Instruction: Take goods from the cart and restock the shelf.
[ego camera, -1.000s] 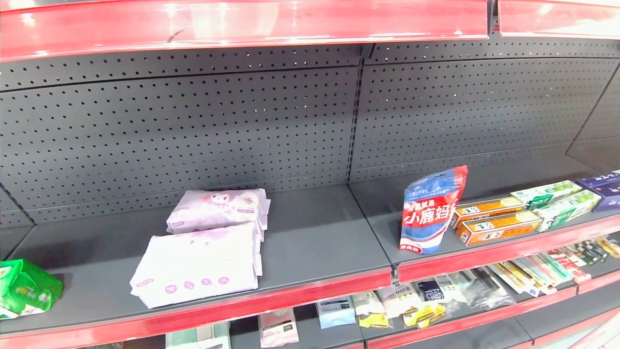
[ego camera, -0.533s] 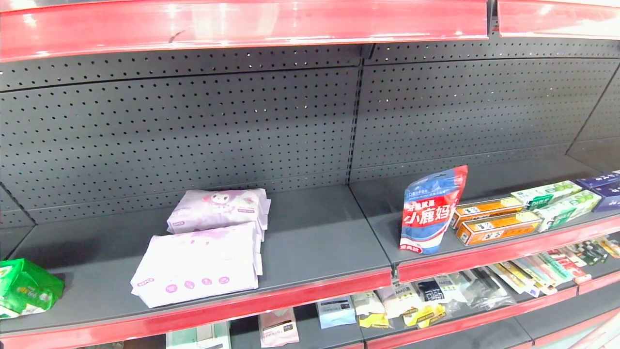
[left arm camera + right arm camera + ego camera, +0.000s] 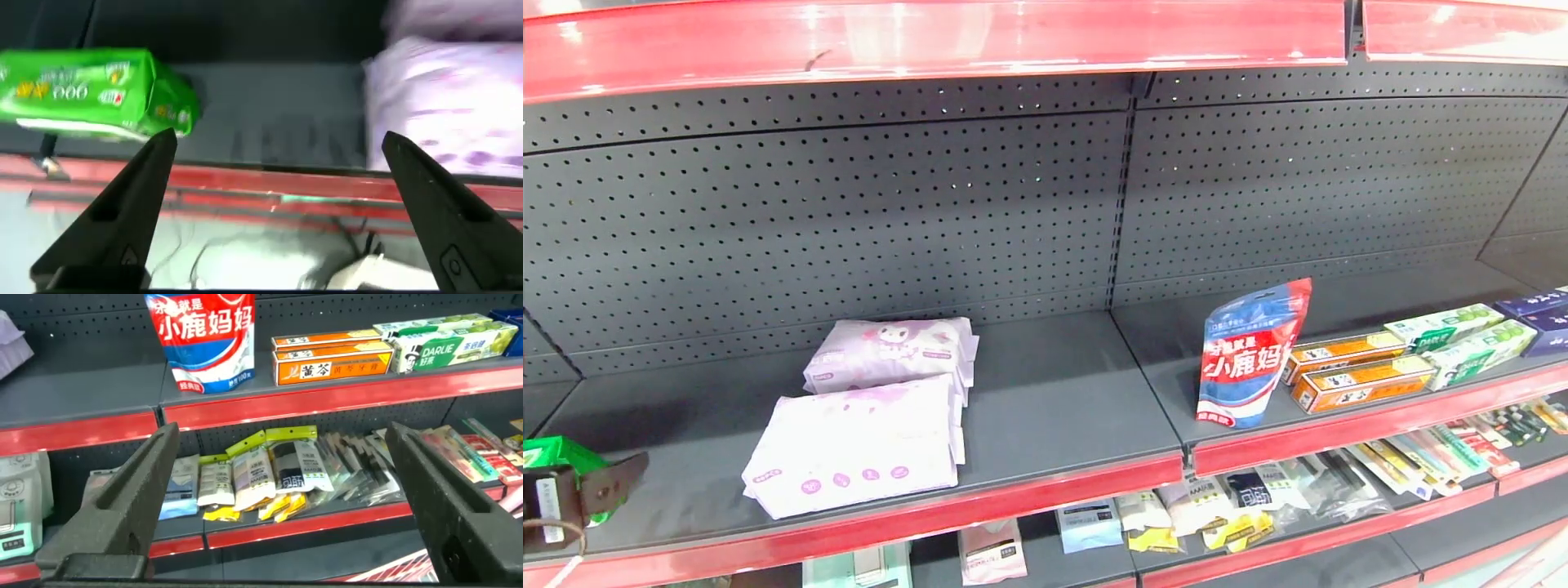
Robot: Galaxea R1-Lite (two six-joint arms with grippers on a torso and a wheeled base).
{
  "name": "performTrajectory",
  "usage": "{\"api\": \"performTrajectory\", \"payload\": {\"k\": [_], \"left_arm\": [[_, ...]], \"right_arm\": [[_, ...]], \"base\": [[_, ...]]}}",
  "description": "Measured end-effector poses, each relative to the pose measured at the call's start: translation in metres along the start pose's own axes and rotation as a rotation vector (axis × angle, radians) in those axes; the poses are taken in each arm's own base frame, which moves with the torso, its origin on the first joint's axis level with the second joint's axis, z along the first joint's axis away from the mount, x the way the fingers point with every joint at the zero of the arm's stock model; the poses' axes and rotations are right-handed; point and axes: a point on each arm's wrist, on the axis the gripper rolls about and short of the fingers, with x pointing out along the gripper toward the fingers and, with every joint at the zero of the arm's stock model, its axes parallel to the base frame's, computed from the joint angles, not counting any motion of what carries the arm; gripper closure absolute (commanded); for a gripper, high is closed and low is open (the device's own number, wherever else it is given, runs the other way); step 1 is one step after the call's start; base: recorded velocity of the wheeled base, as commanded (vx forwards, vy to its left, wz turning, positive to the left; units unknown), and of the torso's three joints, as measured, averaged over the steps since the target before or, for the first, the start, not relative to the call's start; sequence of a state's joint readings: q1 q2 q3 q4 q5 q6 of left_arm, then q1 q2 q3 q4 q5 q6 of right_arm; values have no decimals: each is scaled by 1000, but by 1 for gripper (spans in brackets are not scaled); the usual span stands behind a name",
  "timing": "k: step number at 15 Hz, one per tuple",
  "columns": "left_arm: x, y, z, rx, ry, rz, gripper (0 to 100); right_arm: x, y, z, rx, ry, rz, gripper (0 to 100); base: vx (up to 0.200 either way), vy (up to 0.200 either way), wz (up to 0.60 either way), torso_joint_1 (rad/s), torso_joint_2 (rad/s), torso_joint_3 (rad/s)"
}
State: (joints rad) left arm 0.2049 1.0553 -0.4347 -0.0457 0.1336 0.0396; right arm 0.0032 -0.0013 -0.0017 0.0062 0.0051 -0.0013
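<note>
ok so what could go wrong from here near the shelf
1. The left gripper, fingers open and empty, hangs close to the green pack near the shelf's red front edge; a careless move could push the pack off.
2. The pouch stands upright near the front edge and could topple if bumped while stocking beside it.

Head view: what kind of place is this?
Most likely a retail store aisle: a shelf with a pegboard back and a red front rail, stocked with tissue packs and boxes facing out.
</note>
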Motion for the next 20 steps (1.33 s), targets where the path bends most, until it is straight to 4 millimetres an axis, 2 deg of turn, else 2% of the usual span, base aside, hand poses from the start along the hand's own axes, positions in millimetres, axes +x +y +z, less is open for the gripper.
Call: {"api": "performTrajectory", "payload": {"k": [5,8,11,17,20], "left_arm": [[70,-2,19,-1,85,42,0],[100,-4,25,7,123,40,0],[113,-6,21,58,171,9,0],[124,-10,14,105,224,-11,0],[131,-19,11,134,243,-38,0]], "right_arm": [[0,0,0,0,0,-1,0],[0,0,0,0,0,-1,0],[0,0,0,0,0,-1,0],[0,0,0,0,0,0,0],[0,0,0,0,0,-1,0]], "base": [[0,0,0,0,0,0],[0,0,0,0,0,0],[0,0,0,0,0,0],[0,0,0,0,0,0],[0,0,0,0,0,0]]}}
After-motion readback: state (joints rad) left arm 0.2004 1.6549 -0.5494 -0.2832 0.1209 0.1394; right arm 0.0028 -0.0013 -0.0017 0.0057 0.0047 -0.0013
